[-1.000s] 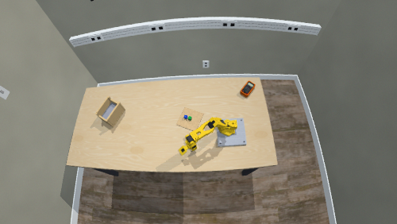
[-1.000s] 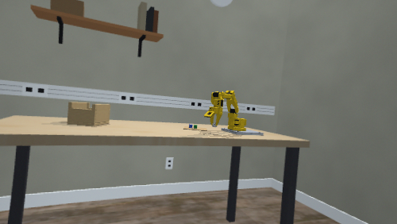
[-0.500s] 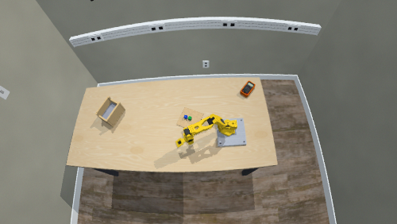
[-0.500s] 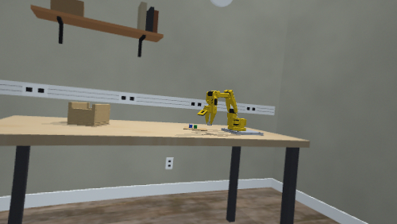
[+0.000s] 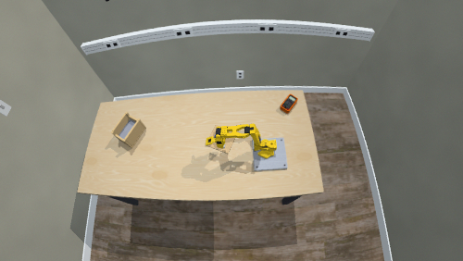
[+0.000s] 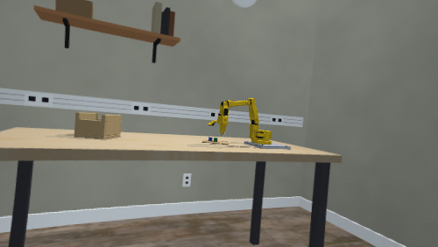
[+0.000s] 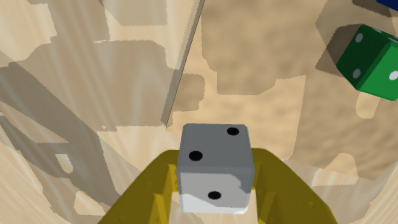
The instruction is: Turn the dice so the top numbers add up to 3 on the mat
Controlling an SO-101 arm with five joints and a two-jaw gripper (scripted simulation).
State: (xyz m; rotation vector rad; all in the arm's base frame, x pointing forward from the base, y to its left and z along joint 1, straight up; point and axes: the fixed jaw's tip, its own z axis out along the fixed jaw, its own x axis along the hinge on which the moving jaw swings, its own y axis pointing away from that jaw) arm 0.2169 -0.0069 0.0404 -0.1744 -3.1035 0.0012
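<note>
Between gripper [image 7: 216, 200] jaws, grey die [image 7: 216, 162] (no readable writing).

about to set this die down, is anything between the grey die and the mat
Nothing visible blocks it. The fingers hold the grey die above the mat; the green die sits off to the side on the mat.

A plain workroom or small lab. A long white power strip rail [image 5: 222, 29] with black sockets runs along the grey-green wall, above a single wall outlet [image 5: 240, 74]. A light wooden desk [image 6: 131, 146] on black legs carries an orange multimeter [image 5: 289, 104], an open wooden box [image 5: 129, 130] and a small yellow arm [image 6: 238, 115] on a grey base plate [image 5: 278, 163]. A wall shelf [image 6: 109, 27] holds books; the floor is wood plank.
</note>
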